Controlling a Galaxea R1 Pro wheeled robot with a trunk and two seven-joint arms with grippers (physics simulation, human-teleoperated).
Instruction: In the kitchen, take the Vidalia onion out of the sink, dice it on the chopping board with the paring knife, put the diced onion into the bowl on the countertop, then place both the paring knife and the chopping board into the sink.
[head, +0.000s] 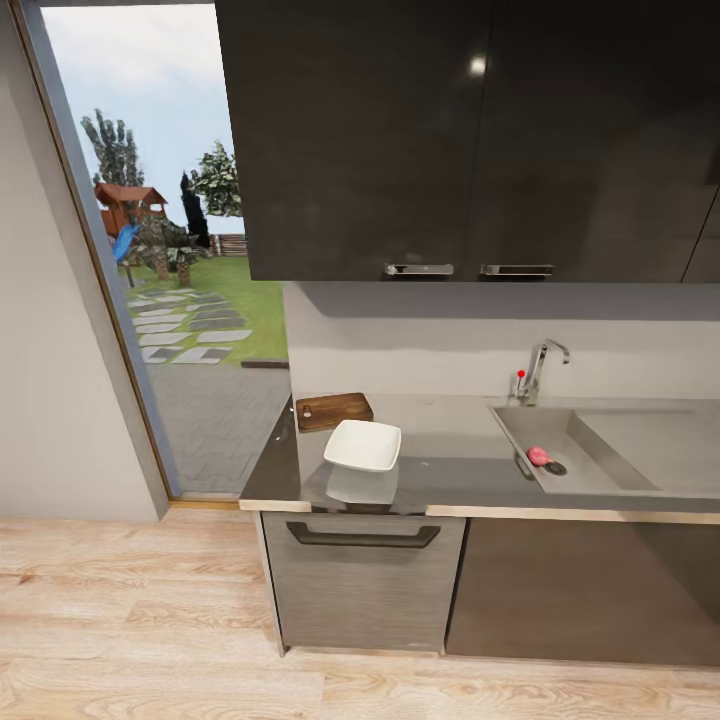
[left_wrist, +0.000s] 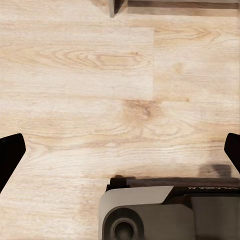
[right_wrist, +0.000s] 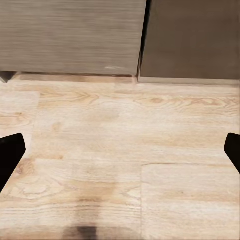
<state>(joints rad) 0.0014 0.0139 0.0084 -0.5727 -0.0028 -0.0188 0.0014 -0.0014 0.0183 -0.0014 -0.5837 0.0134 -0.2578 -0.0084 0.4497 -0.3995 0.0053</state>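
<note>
The pinkish-red Vidalia onion (head: 538, 456) lies in the steel sink (head: 590, 450) beside the round drain, under the chrome faucet (head: 540, 368) with its red knob. On the grey countertop (head: 450, 470), the dark-brown chopping board (head: 334, 410) lies at the back left corner, and the white squarish bowl (head: 363, 445) sits just in front of it. The paring knife is out of view. My left gripper (left_wrist: 120, 150) hangs open over the wooden floor, its fingertips (left_wrist: 10, 155) wide apart. Wide open as well, my right gripper (right_wrist: 120, 150) faces the floor near the cabinet fronts.
Dark grey base cabinets (head: 365, 585) with a handle stand below the worktop, and dark wall cabinets (head: 470, 140) hang above it. A tall glass opening (head: 170, 280) onto a garden is at the left. Light wooden floor (head: 130, 620) lies between me and the cabinets.
</note>
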